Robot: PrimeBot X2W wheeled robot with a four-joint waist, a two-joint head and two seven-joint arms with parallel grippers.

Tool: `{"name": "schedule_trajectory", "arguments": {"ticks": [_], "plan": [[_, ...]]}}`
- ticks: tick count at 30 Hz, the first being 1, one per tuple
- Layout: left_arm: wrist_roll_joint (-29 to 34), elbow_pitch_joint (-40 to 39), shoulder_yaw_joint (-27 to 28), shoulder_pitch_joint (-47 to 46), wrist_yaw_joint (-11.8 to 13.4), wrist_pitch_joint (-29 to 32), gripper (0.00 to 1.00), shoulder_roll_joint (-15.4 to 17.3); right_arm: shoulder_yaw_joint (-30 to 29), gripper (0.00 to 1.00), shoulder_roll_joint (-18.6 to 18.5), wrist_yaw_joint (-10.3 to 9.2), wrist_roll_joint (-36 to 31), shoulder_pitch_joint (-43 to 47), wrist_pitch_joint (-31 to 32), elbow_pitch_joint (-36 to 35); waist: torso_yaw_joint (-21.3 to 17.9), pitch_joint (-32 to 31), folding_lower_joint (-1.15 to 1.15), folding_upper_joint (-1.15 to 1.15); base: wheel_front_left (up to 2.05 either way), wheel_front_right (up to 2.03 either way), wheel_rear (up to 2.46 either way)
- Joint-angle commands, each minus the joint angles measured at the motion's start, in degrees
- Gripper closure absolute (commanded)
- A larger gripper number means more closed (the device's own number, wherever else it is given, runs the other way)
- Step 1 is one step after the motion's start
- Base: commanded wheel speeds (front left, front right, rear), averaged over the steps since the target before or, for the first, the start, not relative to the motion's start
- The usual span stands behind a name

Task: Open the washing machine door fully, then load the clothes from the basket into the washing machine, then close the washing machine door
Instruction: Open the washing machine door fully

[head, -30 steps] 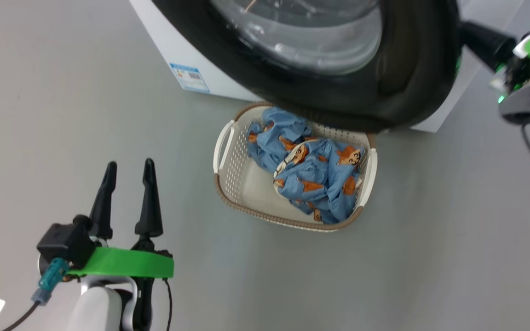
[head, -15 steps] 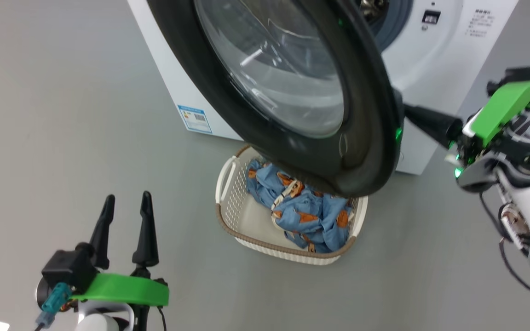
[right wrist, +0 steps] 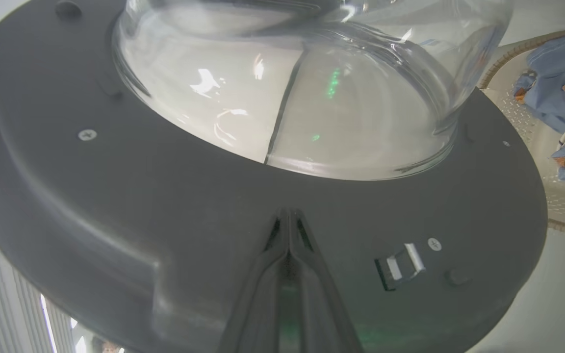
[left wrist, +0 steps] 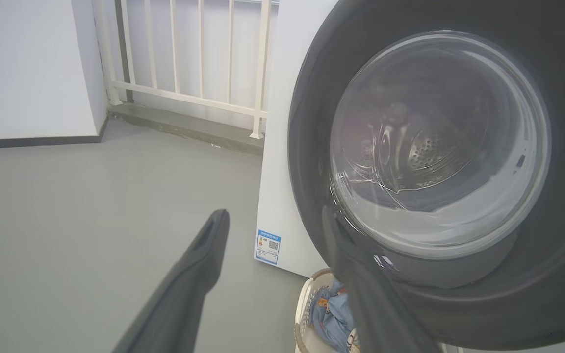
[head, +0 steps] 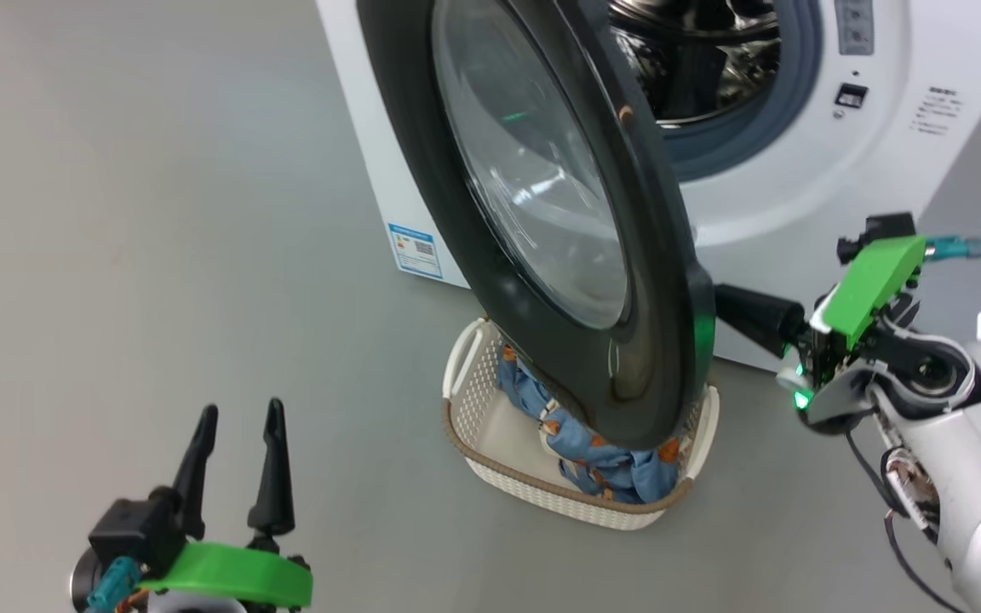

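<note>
Grey floor (head: 116,255), with the white washer (head: 780,196) standing on it at the top of the head view. Its steel drum (head: 695,60) showed through the open mouth. The door (head: 533,196) stood swung out from the washer, at a slant to the head camera, black rim and clear domed glass, its lower edge hanging over the basket (head: 542,494).

The basket sat on the floor just in front of the washer, below the door. The clothes (head: 601,464) lay inside it, blue with orange-brown print, bunched toward the robot's right end and partly hidden by the door.

Right gripper (head: 725,306) had its fingers clenched together, grasping nothing, tips against the door's dark inner rim. In the right wrist view the gripper (right wrist: 290,215) met the rim just below the glass dome, near a small metal latch (right wrist: 400,264).

Left gripper (head: 239,409) hung low at the left, well apart from the basket, fingers spread and empty, pointing toward the washer.

A blue sticker (head: 414,249) was on the washer's side, low down.
</note>
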Motion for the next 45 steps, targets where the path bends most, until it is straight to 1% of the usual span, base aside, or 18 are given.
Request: {"name": "schedule_trajectory", "arguments": {"ticks": [1,9,19,24,36,43,44,45], "plan": [[0.85,-0.72,1.90,0.04,-0.24,-0.36,0.00,1.14,0.44,1.00,1.38,0.33,1.14,0.88,0.99,-1.97,1.46,-1.28,0.01,0.00,0.00,0.00,0.00],[1.23,-0.17,2.08,0.68,-0.31,-0.36,0.00,1.14,0.12,1.00,3.14,0.33,1.85,4.36,2.86,-3.92,5.12,-2.74,0.01,0.00,0.00,0.00,0.00],[0.64,-1.99,4.19,2.28,0.44,-0.36,0.00,1.14,1.57,1.00,6.87,0.33,1.57,3.83,5.76,-4.65,5.80,-2.23,0.01,0.00,0.00,0.00,0.00],[0.57,-2.80,4.61,2.76,0.78,-0.36,0.00,1.14,2.02,1.00,8.05,0.33,1.22,3.55,6.53,-4.67,5.89,-2.26,0.01,0.00,0.00,0.00,0.00],[0.59,-2.74,4.47,2.82,0.97,-0.36,0.00,1.14,0.82,1.00,8.52,0.33,0.67,4.09,6.90,-4.63,5.65,-2.71,0.01,0.00,0.00,0.00,0.00],[0.86,-1.91,3.81,2.46,0.72,-0.36,0.00,1.14,-1.00,1.00,7.89,0.33,0.34,5.44,6.06,-5.68,5.25,-3.56,0.01,0.00,0.00,0.00,0.00],[0.87,-1.76,3.65,2.42,0.66,-0.36,0.00,1.14,-1.29,0.90,7.76,0.33,0.43,5.73,6.12,-5.82,5.18,-3.71,0.01,0.00,0.00,0.00,0.00],[0.90,-1.60,3.49,2.39,0.61,-0.36,0.00,1.14,-1.55,0.72,7.56,0.33,0.49,6.06,6.21,-6.03,5.10,-3.87,0.01,0.00,0.00,0.00,0.00]]}}
